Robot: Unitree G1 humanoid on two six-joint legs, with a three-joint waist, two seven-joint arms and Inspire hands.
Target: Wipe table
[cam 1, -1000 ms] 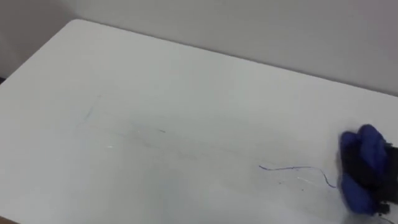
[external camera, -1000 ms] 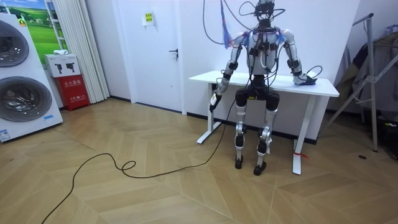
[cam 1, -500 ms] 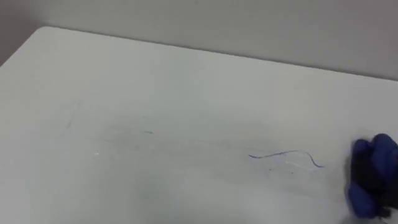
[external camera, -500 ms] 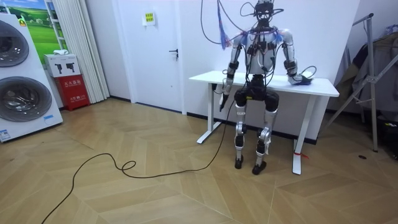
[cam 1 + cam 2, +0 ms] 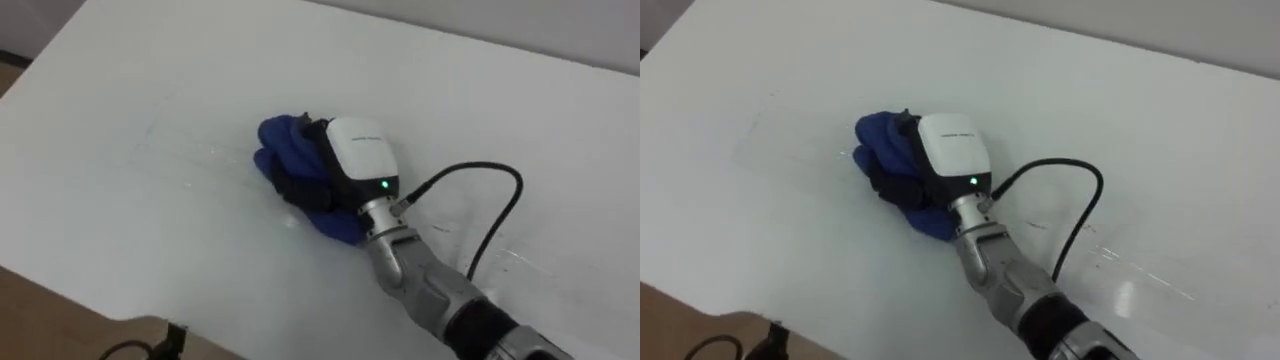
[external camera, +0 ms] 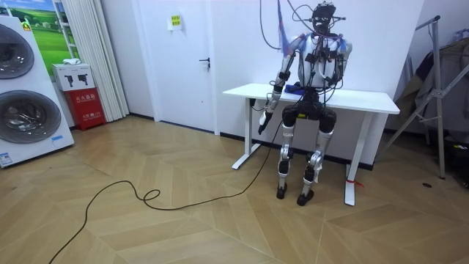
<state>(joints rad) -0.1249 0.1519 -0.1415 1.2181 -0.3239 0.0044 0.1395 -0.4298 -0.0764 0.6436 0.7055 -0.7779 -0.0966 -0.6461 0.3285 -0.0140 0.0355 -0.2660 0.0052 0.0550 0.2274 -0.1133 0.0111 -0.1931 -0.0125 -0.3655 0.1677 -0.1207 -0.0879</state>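
We count one white worktop [image 5: 130, 215] and, on it, one blue cloth [image 5: 283, 150]. Two hands: the right hand [image 5: 357, 158] on that cloth, and the left hand [image 6: 268, 105] down by the worktop's edge. Around the room we make out two washing machines, one [image 6: 20, 51] stacked on the other [image 6: 22, 117], one red cabinet [image 6: 88, 110] and one door [image 6: 187, 66].
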